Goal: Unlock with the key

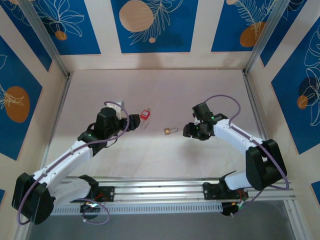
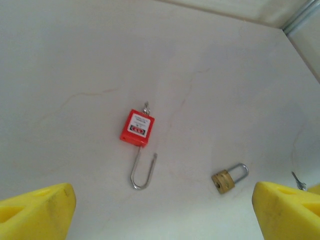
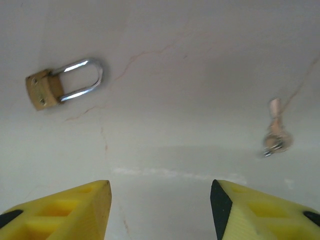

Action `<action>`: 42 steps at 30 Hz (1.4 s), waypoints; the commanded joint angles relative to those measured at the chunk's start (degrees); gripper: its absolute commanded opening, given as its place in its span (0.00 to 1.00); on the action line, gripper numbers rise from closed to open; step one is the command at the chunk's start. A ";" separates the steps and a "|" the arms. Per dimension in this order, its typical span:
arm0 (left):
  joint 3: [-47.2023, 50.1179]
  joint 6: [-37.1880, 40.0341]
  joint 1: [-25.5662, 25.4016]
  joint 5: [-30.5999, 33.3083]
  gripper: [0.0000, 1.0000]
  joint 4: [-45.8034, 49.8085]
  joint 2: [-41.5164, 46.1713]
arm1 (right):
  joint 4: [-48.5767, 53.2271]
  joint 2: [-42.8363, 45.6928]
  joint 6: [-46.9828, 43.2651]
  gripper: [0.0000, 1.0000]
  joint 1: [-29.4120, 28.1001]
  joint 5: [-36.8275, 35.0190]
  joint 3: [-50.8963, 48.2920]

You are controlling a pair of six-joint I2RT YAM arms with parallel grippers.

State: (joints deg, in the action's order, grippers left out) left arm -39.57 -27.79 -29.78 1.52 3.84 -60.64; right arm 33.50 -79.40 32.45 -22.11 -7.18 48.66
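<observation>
**Operator:** State what stands at the near edge of the table (image 1: 160, 90).

**Technician:** Both arm bases. The left arm (image 1: 65, 160) reaches up and inward from the near-left corner. The right arm (image 1: 240, 140) reaches inward from the near-right corner.

**Operator:** Gripper condition?

**Technician:** The left gripper (image 2: 160, 215) has its jaws spread wide, with nothing between them. The right gripper (image 3: 160, 210) is also spread, with bare table between the jaws.

**Operator:** Locate the locks.

**Technician:** The red padlock (image 2: 137, 128) lies flat near the middle of the table, just ahead of the left gripper. One leg of its shackle is free of the body. A small metal part projects from the opposite end; I cannot tell what it is. The brass padlock (image 3: 42, 90) lies flat between the two grippers, apart from the red one, with both shackle legs seated in the body.

**Operator:** And the key?

**Technician:** The key (image 3: 275, 135) lies flat on the table near the right gripper, well apart from the brass padlock. Nothing touches it.
</observation>
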 commanded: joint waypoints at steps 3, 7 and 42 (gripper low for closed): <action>1.61 -5.06 0.00 -9.34 0.85 -1.70 -2.71 | 3.02 -1.37 -1.33 0.51 3.79 -3.54 1.87; 1.23 -5.43 -1.21 -12.01 0.81 -2.22 -5.61 | 3.35 -2.31 -2.34 0.46 5.45 -4.21 0.84; 0.37 -3.41 -5.64 -11.61 0.81 -2.61 -8.17 | 4.23 -6.43 4.61 0.16 3.75 -10.78 1.08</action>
State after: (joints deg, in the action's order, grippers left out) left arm -38.24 -32.47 -34.79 -9.23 1.45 -68.49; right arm 36.77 -87.79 36.58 -17.61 -15.75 48.40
